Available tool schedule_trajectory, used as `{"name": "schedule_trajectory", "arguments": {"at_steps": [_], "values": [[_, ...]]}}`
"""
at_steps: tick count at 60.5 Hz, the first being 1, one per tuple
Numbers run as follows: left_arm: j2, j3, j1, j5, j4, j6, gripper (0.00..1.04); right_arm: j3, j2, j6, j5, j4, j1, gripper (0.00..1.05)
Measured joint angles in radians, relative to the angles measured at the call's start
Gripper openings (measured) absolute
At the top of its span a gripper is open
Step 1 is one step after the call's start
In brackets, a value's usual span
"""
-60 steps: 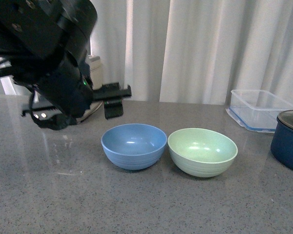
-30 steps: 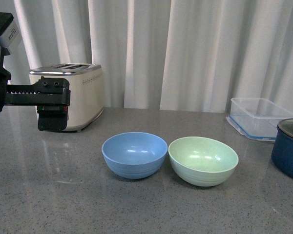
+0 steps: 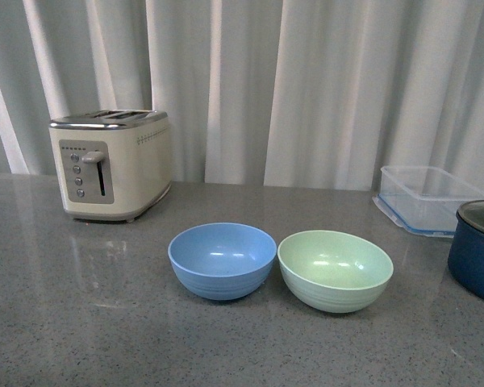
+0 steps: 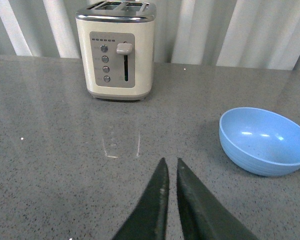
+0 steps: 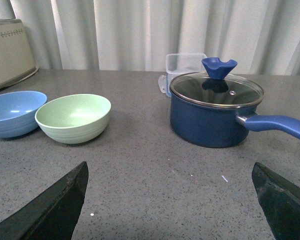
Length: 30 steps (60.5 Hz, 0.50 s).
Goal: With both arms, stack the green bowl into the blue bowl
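Observation:
The green bowl (image 3: 335, 270) and the blue bowl (image 3: 222, 260) sit side by side on the grey counter, almost touching, both empty and upright, blue on the left. Neither arm shows in the front view. In the left wrist view my left gripper (image 4: 170, 161) is shut and empty above bare counter, well short of the blue bowl (image 4: 264, 140). In the right wrist view my right gripper (image 5: 170, 165) is open wide and empty, with the green bowl (image 5: 74, 118) and blue bowl (image 5: 12, 113) ahead and off to one side.
A cream toaster (image 3: 111, 163) stands at the back left. A clear plastic container (image 3: 428, 197) stands at the back right. A dark navy pot (image 5: 215, 112) with a glass lid and long handle sits at the right edge, close to the right gripper.
The left arm, which filled the upper left of the front view, has drawn back leftward and out of that view, uncovering the toaster. The bowls have not moved.

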Motion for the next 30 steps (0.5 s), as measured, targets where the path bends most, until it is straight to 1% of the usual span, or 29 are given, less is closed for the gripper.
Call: {"name": "schedule_trajectory", "arguments": {"at_steps": [1,2,13,14,16,17,21,30], "values": [[-0.013,-0.012,0.003,0.004,0.001,0.000,0.05,0.000,0.000,0.000,0.000,0.000,0.000,0.95],[-0.021,-0.021,0.006,0.005,0.001,-0.003,0.03,0.000,0.000,0.000,0.000,0.000,0.000,0.95],[-0.147,-0.125,0.042,0.033,-0.014,0.003,0.04,0.000,0.000,0.000,0.000,0.000,0.000,0.95],[-0.165,-0.137,0.052,0.042,-0.020,0.003,0.04,0.000,0.000,0.000,0.000,0.000,0.000,0.95],[-0.198,-0.158,0.088,0.101,-0.034,0.004,0.04,0.000,0.000,0.000,0.000,0.000,0.000,0.95],[-0.211,-0.164,0.097,0.105,-0.040,0.004,0.04,0.000,0.000,0.000,0.000,0.000,0.000,0.95],[-0.269,-0.193,0.117,0.105,-0.069,0.004,0.04,0.000,0.000,0.000,0.000,0.000,0.000,0.95],[-0.390,-0.240,0.118,0.108,-0.144,0.004,0.04,0.000,0.000,0.000,0.000,0.000,0.000,0.95]]}}
